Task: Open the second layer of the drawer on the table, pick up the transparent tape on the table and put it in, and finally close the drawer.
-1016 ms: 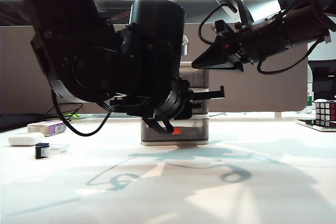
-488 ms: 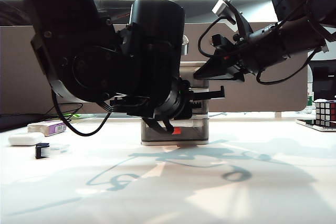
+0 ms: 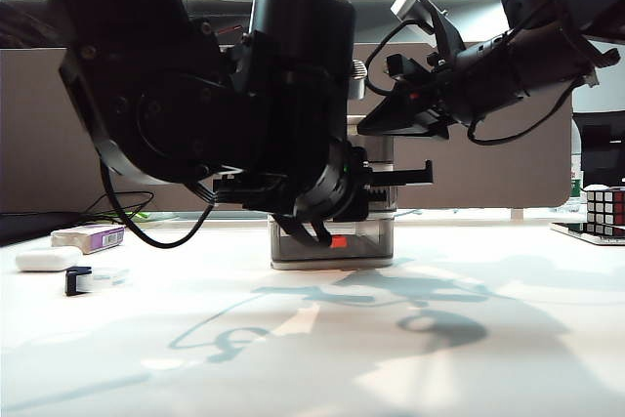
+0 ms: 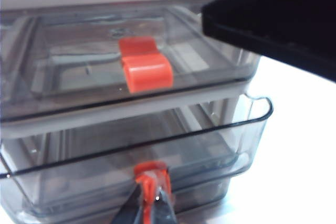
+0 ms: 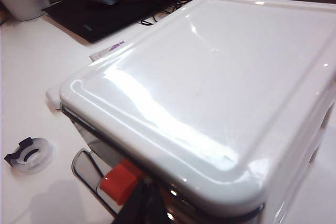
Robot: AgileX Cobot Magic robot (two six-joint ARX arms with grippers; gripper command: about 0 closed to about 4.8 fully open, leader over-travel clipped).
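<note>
The second layer (image 4: 157,156) of the drawer (image 5: 210,93) is pulled partly out, nothing seen inside, its red-orange handle (image 4: 152,174) pinched by the closed left hand (image 4: 149,203). The right hand (image 3: 391,124) hovers above the drawer; it is shut and empty. The transparent tape (image 5: 31,155) lies near the worktop's (image 3: 488,339) left edge.

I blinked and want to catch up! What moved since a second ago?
The left hand, shut on the second layer's red handle, slid a little right in the exterior view, and the whole drawer shifted with it. The right hand dipped slightly toward the drawer's top. The transparent tape, white case and purple box stayed put.
</note>
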